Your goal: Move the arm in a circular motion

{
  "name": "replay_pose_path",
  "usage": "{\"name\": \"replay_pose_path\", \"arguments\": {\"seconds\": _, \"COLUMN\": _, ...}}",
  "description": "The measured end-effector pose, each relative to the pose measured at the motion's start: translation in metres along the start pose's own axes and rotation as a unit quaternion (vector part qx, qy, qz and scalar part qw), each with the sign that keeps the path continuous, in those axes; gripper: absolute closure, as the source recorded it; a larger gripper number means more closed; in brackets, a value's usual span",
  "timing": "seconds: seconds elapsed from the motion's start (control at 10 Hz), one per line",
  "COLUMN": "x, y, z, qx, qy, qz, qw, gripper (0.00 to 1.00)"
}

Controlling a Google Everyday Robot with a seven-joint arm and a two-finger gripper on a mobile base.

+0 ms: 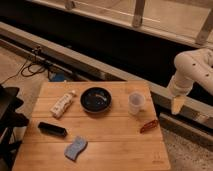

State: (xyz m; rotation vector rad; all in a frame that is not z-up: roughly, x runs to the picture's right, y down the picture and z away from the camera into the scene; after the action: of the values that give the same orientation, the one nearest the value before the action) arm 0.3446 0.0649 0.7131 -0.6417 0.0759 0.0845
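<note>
The wooden table (116, 146) fills the floor in front of me. The arm (193, 67) comes in from the far right, at about 3 o'clock from the table's middle, bending down just past the right edge.

On the table, a black bowl (96, 99) sits just toward 12 o'clock from the middle. A white bottle (62, 104) lies on its side at 10 o'clock, a black block (52, 129) at 8, a blue sponge (75, 147) at 7, and a clear cup (136, 102) stands at 2.

The gripper (177, 104) hangs tip-down off the edge at 3 o'clock, near the cup and holding nothing I can see. Whether it is clenched or released I cannot tell. A small red thing (149, 125) lies at 4 o'clock, the nearest item below it.

I judge the risk to be a circle that swings in toward 9 o'clock well below this height. It could tip the cup or catch the table edge, and a low sweep could push the red thing away.
</note>
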Motion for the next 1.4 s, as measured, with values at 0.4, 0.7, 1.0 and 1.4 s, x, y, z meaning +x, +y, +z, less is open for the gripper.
{"name": "replay_pose_path", "arguments": {"seconds": 0.4, "x": 0.0001, "y": 0.0, "z": 0.0, "qx": 0.0, "qy": 0.0, "qz": 0.0, "qw": 1.0, "gripper": 0.2}}
{"name": "replay_pose_path", "arguments": {"seconds": 0.7, "x": 0.0001, "y": 0.0, "z": 0.0, "qx": 0.0, "qy": 0.0, "qz": 0.0, "qw": 1.0, "gripper": 0.2}}
{"name": "replay_pose_path", "arguments": {"seconds": 1.0, "x": 0.0001, "y": 0.0, "z": 0.0, "qx": 0.0, "qy": 0.0, "qz": 0.0, "qw": 1.0, "gripper": 0.2}}
{"name": "replay_pose_path", "arguments": {"seconds": 1.4, "x": 0.0, "y": 0.0, "z": 0.0, "qx": 0.0, "qy": 0.0, "qz": 0.0, "qw": 1.0, "gripper": 0.2}}
